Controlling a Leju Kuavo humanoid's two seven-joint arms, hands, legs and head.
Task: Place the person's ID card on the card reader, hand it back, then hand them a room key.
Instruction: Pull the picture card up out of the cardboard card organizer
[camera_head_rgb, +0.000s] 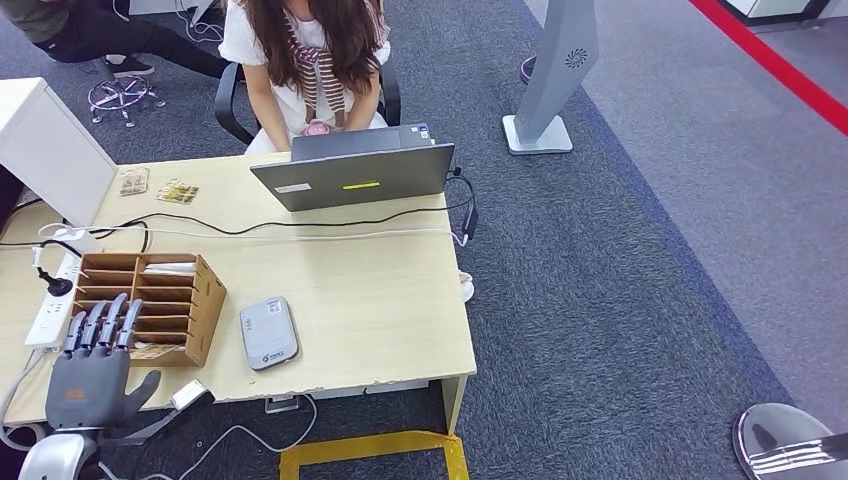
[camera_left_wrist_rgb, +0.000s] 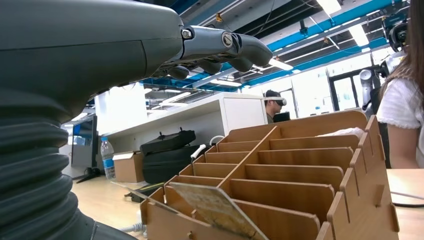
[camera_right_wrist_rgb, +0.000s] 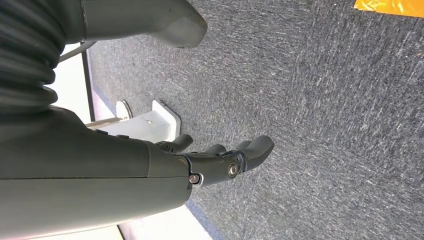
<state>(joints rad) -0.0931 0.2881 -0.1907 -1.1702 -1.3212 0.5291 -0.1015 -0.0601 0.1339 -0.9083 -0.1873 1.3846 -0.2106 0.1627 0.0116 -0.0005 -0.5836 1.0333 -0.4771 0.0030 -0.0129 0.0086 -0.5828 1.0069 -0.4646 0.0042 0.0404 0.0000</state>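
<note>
My left hand (camera_head_rgb: 95, 365) hovers at the desk's near left corner, fingers straight and apart, reaching over the near end of a wooden slotted organizer (camera_head_rgb: 200, 300). It holds nothing. In the left wrist view the fingers (camera_left_wrist_rgb: 220, 45) stretch above the organizer (camera_left_wrist_rgb: 300, 175), where a patterned card (camera_left_wrist_rgb: 215, 207) leans in the nearest slot. A grey card reader (camera_head_rgb: 268, 333) lies flat just right of the organizer. Two small cards (camera_head_rgb: 133, 180) (camera_head_rgb: 177, 191) lie at the desk's far left. My right hand (camera_right_wrist_rgb: 215, 162) hangs over grey carpet, fingers loosely curved, holding nothing.
A person (camera_head_rgb: 310, 60) sits behind the desk at a grey laptop (camera_head_rgb: 355, 175). Cables (camera_head_rgb: 250, 232) run across the desk, and a white power strip (camera_head_rgb: 48, 310) lies at its left edge. A white partition (camera_head_rgb: 45, 140) stands far left and a grey stand (camera_head_rgb: 545, 100) on the carpet.
</note>
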